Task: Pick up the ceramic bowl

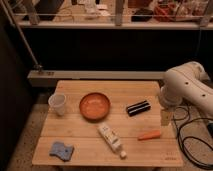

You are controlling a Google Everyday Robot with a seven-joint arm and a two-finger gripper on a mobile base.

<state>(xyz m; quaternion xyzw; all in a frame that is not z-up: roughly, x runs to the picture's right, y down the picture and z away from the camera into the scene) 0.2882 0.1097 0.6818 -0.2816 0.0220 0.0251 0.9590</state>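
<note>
The ceramic bowl (pixel 94 106), round, shallow and orange-brown with a darker rim, sits upright on the wooden table (pixel 80 135), a little left of centre. My gripper (pixel 165 117) hangs from the white arm (pixel 187 87) over the table's right edge, well to the right of the bowl and apart from it. It is open and holds nothing.
A translucent white cup (pixel 57 103) stands left of the bowl. A black oblong object (pixel 138 107) lies between bowl and gripper. In front lie a white bottle (pixel 111 140), an orange carrot-like item (pixel 149 135) and a blue sponge (pixel 61 149). Black cables (pixel 192 142) trail on the floor at right.
</note>
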